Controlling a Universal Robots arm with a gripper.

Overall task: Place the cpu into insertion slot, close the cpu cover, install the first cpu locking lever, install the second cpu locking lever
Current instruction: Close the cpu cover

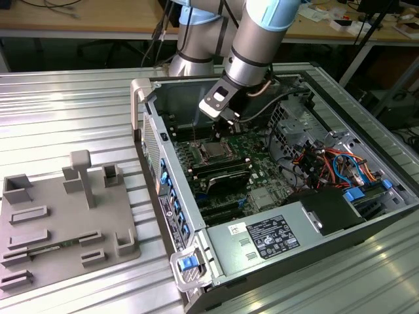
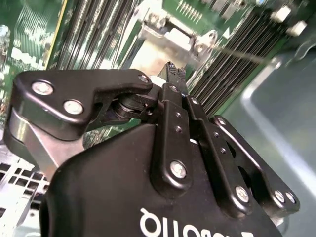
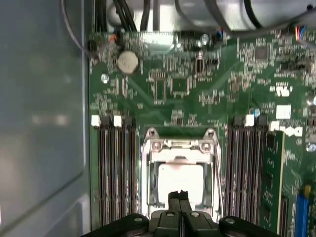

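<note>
Clenched, empty gripper (image 3: 178, 195) hovers over seated cpu (image 3: 180, 178)
Light, fragile chip, framed by cpu cover (image 3: 180, 157); likely best gripped by its edges.

The arm (image 1: 252, 46) consisted of silver-grey cylindrical links with light-blue joint caps (image 1: 281, 10). A thin cable (image 1: 260, 89) looped out at the wrist, beside a silver-and-black bracket (image 1: 216, 101). The tool (image 2: 174, 69) was black, with a rounded housing. Its hinged linkage bars (image 2: 173, 143) were fastened by silver round-head screws (image 2: 178, 169). White lettering (image 2: 163, 224) marked the housing.
</note>
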